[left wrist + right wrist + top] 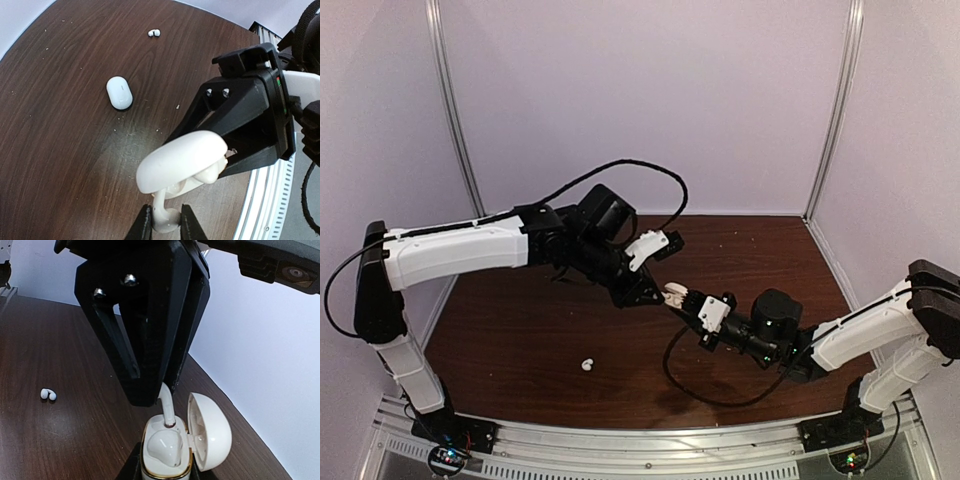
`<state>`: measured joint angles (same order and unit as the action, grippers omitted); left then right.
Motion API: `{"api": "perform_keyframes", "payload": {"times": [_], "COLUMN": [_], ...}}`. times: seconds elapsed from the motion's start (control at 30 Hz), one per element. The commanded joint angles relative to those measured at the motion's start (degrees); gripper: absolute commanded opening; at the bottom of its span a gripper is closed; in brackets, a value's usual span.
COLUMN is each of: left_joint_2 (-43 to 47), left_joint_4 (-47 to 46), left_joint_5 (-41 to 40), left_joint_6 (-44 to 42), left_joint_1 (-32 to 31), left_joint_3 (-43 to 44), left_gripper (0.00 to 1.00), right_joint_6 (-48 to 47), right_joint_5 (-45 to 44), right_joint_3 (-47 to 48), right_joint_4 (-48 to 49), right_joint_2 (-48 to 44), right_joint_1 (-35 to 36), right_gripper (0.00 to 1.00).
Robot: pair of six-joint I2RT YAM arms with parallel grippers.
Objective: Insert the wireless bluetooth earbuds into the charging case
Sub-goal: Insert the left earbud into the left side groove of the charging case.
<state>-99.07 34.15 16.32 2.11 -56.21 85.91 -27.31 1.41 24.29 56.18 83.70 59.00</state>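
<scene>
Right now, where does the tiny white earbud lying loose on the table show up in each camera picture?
Top external: the loose earbud lies low and left of centre, on the table near its front edge.
Left wrist: the earbud sits near the top edge, just left of centre.
Right wrist: the earbud is at the far left, about mid height.
Shared landmark: the open charging case, held up off the table.

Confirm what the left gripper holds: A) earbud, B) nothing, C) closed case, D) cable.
A: the left gripper pinches an earbud at the open case, which the right gripper holds.
</scene>
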Motion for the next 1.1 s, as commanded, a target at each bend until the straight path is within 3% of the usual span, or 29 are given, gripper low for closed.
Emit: {"api": "perform_keyframes", "payload": {"times": [0.0,0.47,1.07], "left_joint_2": [-2.0,-6.2,-9.4], "left_joint_4": [2.1,6.2,6.4], "left_joint_5": [-0.5,-1.7,3.2], "left_joint_6": [0.0,2.4,12.6], "left_joint_1": [0.3,0.4,0.4], "left_joint_3": [2.6,7.3,10.7], "left_gripper": [0.11,0.13,0.17], "right_joint_6": [-0.6,-1.2,-1.8], "right_joint_5": [-0.1,0.2,-3.2], "right_joint_3": [2.2,3.3,2.8], "right_joint_4": [2.6,2.9,12.3], "right_joint_2": [0.1,0.6,3.3], "right_joint_1": [0.1,0.3,1.8], "right_gripper": [0.00,0.00,0.00]}}
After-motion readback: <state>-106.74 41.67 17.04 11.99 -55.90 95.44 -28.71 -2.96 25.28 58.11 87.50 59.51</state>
